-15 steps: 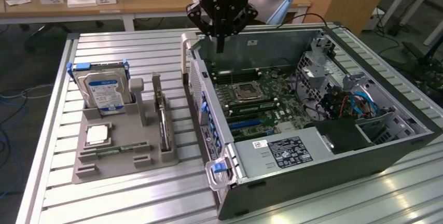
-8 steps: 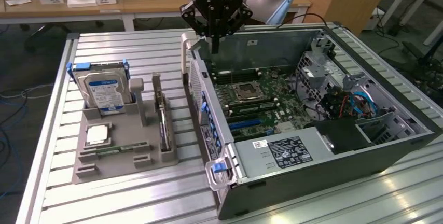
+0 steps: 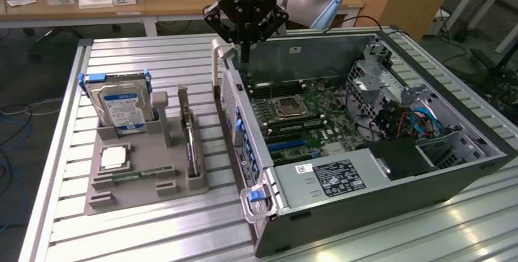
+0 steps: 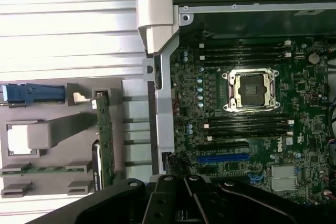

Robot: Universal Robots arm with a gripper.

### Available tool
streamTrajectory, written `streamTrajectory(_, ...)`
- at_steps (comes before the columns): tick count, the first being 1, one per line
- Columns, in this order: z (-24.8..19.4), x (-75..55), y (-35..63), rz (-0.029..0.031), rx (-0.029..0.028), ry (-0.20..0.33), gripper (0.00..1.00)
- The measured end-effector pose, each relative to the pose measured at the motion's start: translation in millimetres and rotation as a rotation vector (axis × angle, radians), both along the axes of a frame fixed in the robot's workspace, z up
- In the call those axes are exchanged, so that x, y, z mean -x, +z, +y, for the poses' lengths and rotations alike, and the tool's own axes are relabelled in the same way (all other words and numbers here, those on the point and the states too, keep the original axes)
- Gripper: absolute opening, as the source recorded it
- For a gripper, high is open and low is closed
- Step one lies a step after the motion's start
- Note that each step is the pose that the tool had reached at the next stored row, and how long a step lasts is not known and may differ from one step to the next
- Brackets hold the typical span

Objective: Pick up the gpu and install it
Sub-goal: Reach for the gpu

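The gpu (image 3: 188,136) stands on its long edge in a slot of the grey holder (image 3: 121,198), on the holder's side nearest the open computer case (image 3: 364,195). It is thin and flat, with a dark face; from above it reads as a narrow green-brown strip (image 4: 104,140). In the same holder, a blue-labelled hard drive (image 3: 121,105) stands upright at the side away from the case, and a processor chip (image 3: 113,157) lies flat and a memory stick (image 3: 133,174) stands on its long edge between. The case wall rises just beside the holder, between the gpu and the motherboard (image 3: 307,116). The gripper (image 3: 240,50) hangs over that wall, off the holder, clenched on nothing.
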State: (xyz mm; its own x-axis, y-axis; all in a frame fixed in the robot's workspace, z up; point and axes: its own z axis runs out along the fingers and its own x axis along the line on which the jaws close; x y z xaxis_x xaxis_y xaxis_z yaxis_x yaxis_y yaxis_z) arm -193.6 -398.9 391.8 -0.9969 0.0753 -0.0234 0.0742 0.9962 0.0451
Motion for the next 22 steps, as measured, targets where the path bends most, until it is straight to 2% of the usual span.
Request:
streamTrajectory(4,0.0,7.6,-0.3,0.0001,0.0000,0.000,0.11)
streamTrajectory(22,0.0,59.0,-2.0,0.0001,0.0000,0.000,0.11)
